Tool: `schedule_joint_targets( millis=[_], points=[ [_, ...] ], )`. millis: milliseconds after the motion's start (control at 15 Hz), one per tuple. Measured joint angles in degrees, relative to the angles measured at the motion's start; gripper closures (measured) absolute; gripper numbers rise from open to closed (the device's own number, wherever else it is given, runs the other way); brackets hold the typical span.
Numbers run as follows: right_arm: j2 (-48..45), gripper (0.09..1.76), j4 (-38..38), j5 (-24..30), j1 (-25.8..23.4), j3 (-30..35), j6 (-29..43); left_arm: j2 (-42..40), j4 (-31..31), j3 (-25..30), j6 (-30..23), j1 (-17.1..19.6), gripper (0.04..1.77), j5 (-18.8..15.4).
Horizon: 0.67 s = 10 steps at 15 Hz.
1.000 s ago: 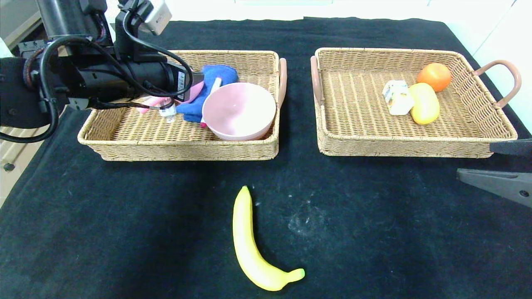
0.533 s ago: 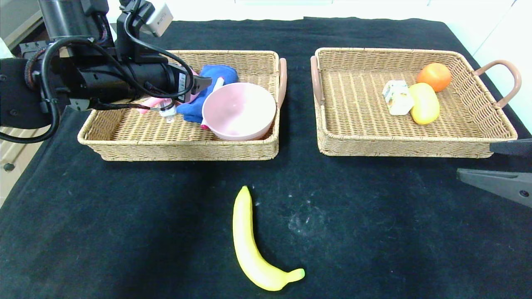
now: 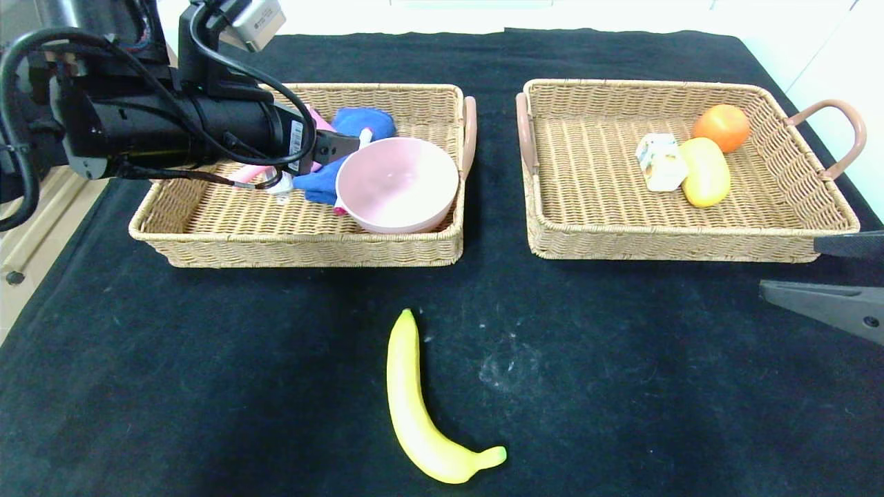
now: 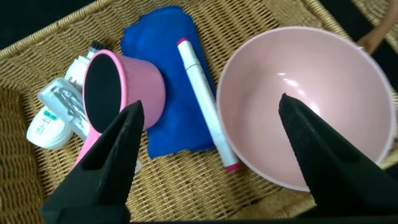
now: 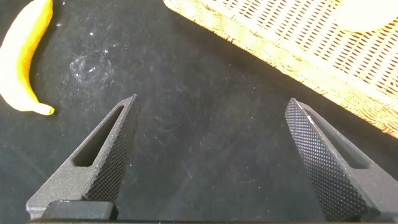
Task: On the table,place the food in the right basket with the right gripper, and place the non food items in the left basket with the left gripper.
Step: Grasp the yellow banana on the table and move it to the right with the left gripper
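The left pincer [image 4: 208,146] is being held over the left basket [image 3: 207,245], fingers spread and grasping nothing, above the pink bowl [image 3: 396,181], marker [image 4: 202,99], blue cloth [image 4: 165,81] and pink cup [image 4: 121,84]. The banana [image 3: 418,414] is lying on the black worktop [image 3: 621,379], outside both baskets. The right pincer [image 5: 211,155] is parked released near the right basket [image 3: 663,241].

Left gripper [image 4: 211,134] and right gripper [image 5: 211,137] both spread wide, empty
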Motion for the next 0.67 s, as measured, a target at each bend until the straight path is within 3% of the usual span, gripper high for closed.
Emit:
schedule_joint_targets(
  millis=[333,667],
  points=[
    [-0.02,0.14,-0.04,-0.07,-0.05,-0.06,0.02,-2.97,1.57,-0.30,-0.69,-4.34,0.17,7.50],
    [-0.20,0.14,-0.04,-0.02,-0.28,-0.09,0.00,-5.49,15.73,-2.12,-6.23,-8.67,0.13,9.29]
  ],
)
